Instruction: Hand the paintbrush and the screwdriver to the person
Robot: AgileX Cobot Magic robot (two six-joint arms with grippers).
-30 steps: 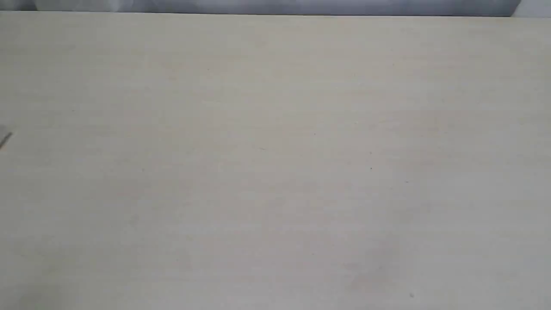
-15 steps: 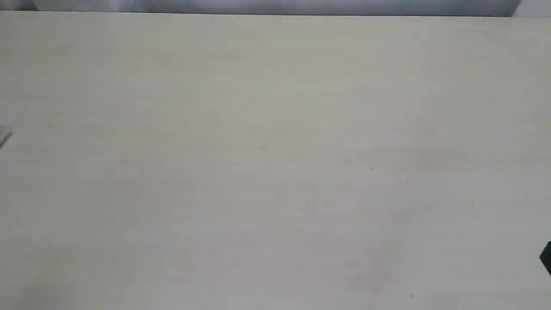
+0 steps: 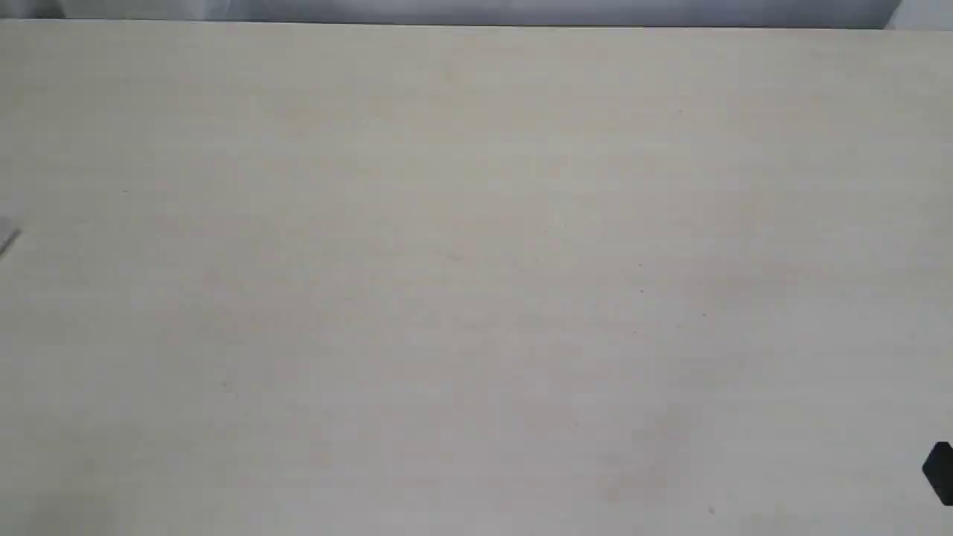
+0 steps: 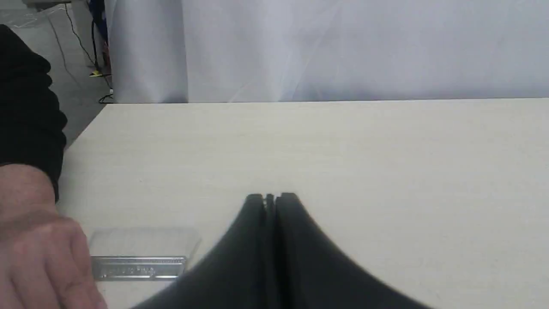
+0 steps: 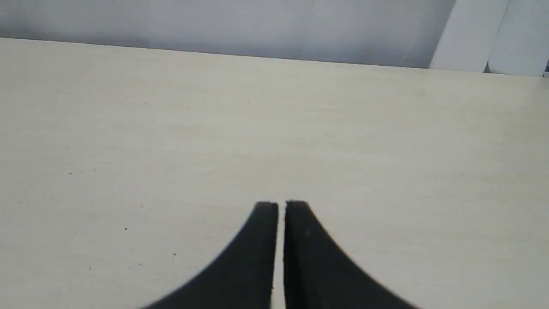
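In the left wrist view a clear plastic case lies flat on the pale table [image 4: 343, 150]. The person's bare hand [image 4: 38, 253], with a dark sleeve cuff [image 4: 25, 107], rests at its left end. My left gripper [image 4: 271, 197] is shut and empty, beside the case and apart from it. My right gripper [image 5: 281, 204] hovers over bare table, its fingers together with nothing between them. The screwdriver is out of view. In the exterior view a grey sliver [image 3: 7, 240] at the left edge is a corner of the case, and a black arm part [image 3: 939, 473] shows at the right edge.
A white curtain [image 4: 326, 47] hangs behind the table's far edge. Grey floor with cables [image 4: 79, 47] shows past the table's corner in the left wrist view.
A black part of the right arm has come into the exterior view at the lower right edge and moved downward. The grey sliver at the left edge has not moved.
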